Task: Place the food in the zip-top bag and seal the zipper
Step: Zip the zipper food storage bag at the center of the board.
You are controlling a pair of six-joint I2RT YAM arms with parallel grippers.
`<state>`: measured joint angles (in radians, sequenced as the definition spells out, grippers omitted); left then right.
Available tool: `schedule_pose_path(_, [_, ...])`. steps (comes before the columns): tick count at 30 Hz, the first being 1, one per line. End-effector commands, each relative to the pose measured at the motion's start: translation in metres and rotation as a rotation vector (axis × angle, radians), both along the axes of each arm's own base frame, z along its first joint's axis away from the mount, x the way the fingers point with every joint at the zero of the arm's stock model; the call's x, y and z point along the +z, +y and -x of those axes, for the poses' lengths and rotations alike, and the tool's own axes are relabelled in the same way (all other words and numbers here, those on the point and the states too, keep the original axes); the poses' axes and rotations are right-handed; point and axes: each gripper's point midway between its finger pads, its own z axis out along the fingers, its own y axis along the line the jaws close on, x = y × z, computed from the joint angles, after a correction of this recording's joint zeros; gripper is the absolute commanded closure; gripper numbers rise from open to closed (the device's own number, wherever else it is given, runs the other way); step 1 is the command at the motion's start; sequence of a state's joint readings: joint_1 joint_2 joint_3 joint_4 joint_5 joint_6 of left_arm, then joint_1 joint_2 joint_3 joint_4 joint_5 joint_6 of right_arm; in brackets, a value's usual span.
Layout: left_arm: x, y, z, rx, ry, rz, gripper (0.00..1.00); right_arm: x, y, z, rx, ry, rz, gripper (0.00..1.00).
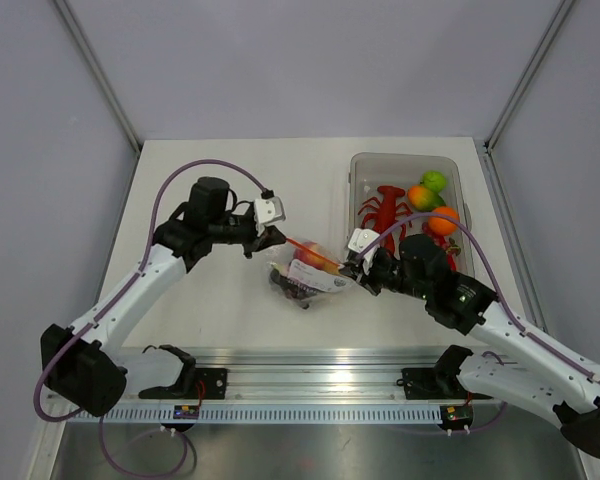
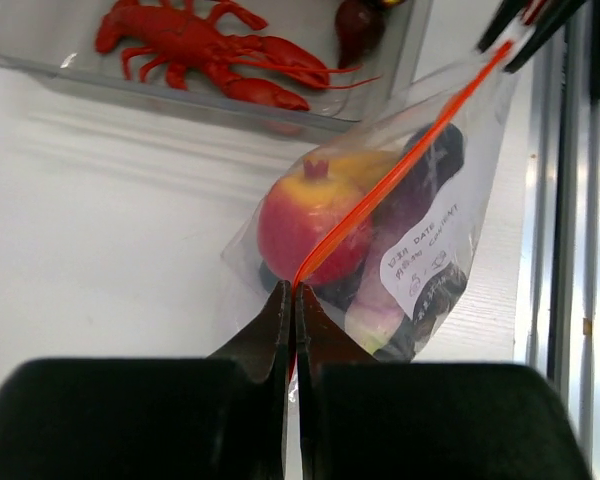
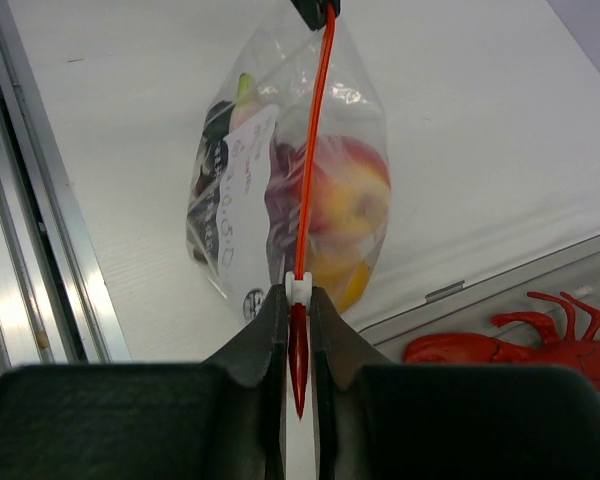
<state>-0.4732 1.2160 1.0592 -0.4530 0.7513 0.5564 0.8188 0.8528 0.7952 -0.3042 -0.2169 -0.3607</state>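
The zip-top bag (image 1: 305,272) hangs stretched between both grippers just above the table's middle. Inside it is food: a red-yellow fruit (image 2: 310,215) and a dark purple piece (image 2: 432,165). The zipper (image 1: 313,252) runs taut as a red-orange line across the bag's top. My left gripper (image 1: 263,242) is shut on the zipper's left end (image 2: 298,283). My right gripper (image 1: 355,265) is shut on the other end, with the small white slider (image 3: 298,290) at its fingertips. The zipper (image 3: 315,150) reaches from there to the left gripper's tip (image 3: 316,10).
A rigid clear tub (image 1: 360,165) stands at the back right, holding a red lobster (image 1: 385,212), an orange fruit (image 1: 442,221), a green one (image 1: 435,180) and a peach-coloured one (image 1: 420,197). A metal rail (image 1: 310,385) runs along the near edge.
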Motion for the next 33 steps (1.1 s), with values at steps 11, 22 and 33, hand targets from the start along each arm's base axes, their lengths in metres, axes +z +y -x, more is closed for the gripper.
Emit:
schedule_pose_path(11, [0.03, 0.032, -0.026, 0.159, -0.123, 0.041, 1.0, 0.005, -0.006, 0.005, -0.036, 0.012, -0.052, 1.0])
schedule_pose_path(22, [0.051, 0.036, -0.067, 0.285, -0.163, 0.118, 1.0, 0.034, 0.021, -0.046, -0.09, -0.128, -0.045, 1.0])
schedule_pose_path(33, [0.157, 0.058, -0.156, 0.429, -0.352, 0.314, 1.0, 0.152, 0.057, -0.192, -0.133, -0.408, -0.145, 0.98])
